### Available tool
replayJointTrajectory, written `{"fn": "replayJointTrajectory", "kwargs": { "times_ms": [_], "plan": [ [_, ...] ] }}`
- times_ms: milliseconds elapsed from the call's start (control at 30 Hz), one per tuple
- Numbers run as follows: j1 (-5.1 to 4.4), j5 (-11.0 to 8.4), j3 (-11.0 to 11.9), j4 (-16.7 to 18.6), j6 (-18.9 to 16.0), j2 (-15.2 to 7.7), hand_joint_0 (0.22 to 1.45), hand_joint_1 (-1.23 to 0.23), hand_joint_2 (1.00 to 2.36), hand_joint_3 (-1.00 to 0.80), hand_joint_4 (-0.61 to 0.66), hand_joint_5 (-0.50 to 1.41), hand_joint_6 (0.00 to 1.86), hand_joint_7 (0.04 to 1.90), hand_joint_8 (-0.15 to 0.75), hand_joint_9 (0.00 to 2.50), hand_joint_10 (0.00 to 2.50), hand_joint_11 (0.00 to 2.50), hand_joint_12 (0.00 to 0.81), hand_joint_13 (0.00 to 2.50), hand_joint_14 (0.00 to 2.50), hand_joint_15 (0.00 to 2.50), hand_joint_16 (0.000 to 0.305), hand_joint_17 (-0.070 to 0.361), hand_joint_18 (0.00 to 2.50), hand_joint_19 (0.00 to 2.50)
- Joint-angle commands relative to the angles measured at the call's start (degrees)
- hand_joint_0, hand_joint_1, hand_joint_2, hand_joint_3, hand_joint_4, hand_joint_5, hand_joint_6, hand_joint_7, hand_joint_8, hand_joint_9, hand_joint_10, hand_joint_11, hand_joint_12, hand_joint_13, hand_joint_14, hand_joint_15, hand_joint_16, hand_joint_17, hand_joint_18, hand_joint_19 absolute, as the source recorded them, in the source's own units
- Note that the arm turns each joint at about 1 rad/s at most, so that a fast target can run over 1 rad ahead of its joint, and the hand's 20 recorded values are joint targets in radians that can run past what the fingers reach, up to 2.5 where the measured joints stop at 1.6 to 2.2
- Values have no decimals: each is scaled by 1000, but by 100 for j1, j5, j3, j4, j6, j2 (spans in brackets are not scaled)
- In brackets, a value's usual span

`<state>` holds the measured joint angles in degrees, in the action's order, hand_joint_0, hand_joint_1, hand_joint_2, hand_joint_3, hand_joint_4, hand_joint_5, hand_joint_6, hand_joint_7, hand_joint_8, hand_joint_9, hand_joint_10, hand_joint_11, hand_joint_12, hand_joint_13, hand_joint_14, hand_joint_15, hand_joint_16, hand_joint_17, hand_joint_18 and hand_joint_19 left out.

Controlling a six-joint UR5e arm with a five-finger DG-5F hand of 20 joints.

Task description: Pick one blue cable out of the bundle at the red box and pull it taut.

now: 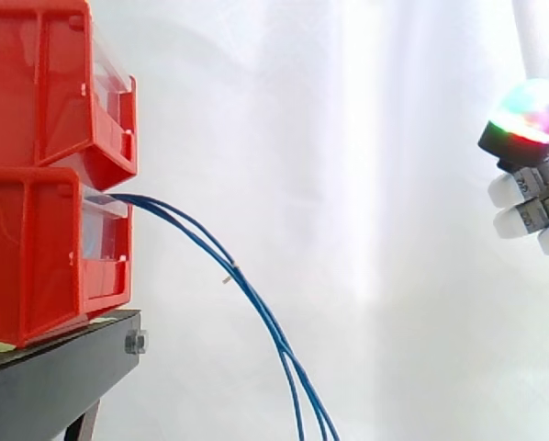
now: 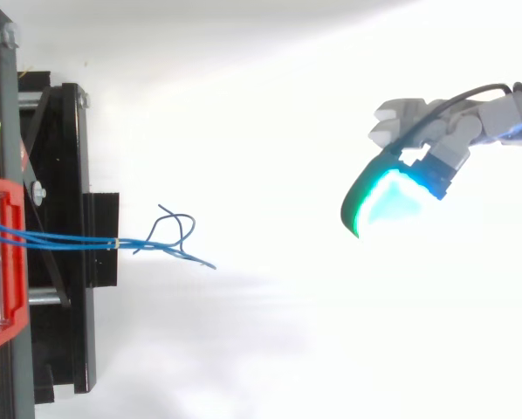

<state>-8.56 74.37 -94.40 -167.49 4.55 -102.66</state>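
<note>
Robot hand (image 1: 532, 195) spread and empty, thin blue cables (image 1: 247, 285) drooping slack from lower red bin (image 1: 36, 257)

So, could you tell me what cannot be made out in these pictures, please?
Side view: the bottom edge cuts off the lower ends of the blue cables.
Side view: the right edge cuts off most of the hand.
Side view: the wall of the red bin hides where the cables start; in the top view the left edge cuts them off.
</note>
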Motion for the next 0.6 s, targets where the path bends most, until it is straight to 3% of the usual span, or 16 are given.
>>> {"fn": "replayJointTrajectory", "kwargs": {
  "times_ms": [0, 233, 433, 533, 567],
  "plan": [
    [-5, -10, 1, 128, 10, -96, 510, -710, 1000, -500, 271, -213, 501, 654, 273, 229, 0, 0, 364, 0, 0, 64, 61, 138, 0, 4],
    [-5, -37, 1, 489, -16, -272, 509, -709, 1000, -500, 276, -210, 501, 657, 274, 231, 1, 0, 364, 0, 2, 63, 61, 138, 0, 4],
    [-5, -19, 1, 577, -25, -395, 509, -705, 1000, -500, 283, -205, 501, 664, 275, 235, 0, 0, 364, 0, 2, 62, 61, 137, 0, 3],
    [12, -19, 1, 788, -34, -562, 507, -716, 1000, -500, 287, -203, 501, 665, 277, 238, 1, 0, 364, 0, 2, 62, 61, 138, 0, 0],
    [30, -72, 1, 1016, -34, -685, 506, -729, 1000, -500, 293, -201, 501, 670, 277, 241, 0, 0, 364, 0, 0, 55, 62, 138, 0, 0]
  ]
}}
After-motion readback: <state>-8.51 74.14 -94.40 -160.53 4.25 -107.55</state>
